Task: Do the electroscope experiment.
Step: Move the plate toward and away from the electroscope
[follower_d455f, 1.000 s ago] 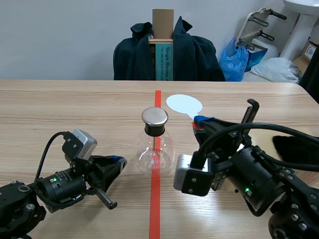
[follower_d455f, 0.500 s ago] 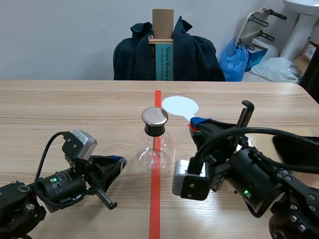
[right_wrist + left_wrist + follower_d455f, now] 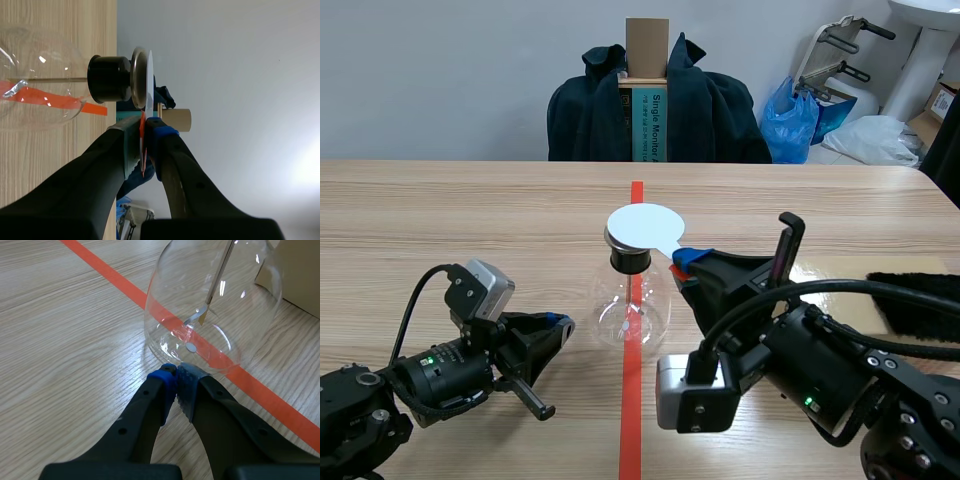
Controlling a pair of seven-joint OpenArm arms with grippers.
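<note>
Right gripper (image 3: 685, 262) pinched the handle of the white disc (image 3: 642, 224), which lay flat over the flask (image 3: 631, 300) cap (image 3: 136, 75) at frame centre, presumably to transfer charge. Left gripper (image 3: 560, 322), pads pressed together, sat at the flask's base, lower left, not touching it.

On the surface (image 3: 470, 220): one glass flask (image 3: 631, 300), one white disc (image 3: 645, 225), one black cloth (image 3: 920, 305) — plus two claws, the left claw (image 3: 558, 325) and the right claw (image 3: 685, 262). Beyond: one dark jacket (image 3: 720, 110), one cardboard box (image 3: 647, 45), one blue bag (image 3: 790, 120).
</note>
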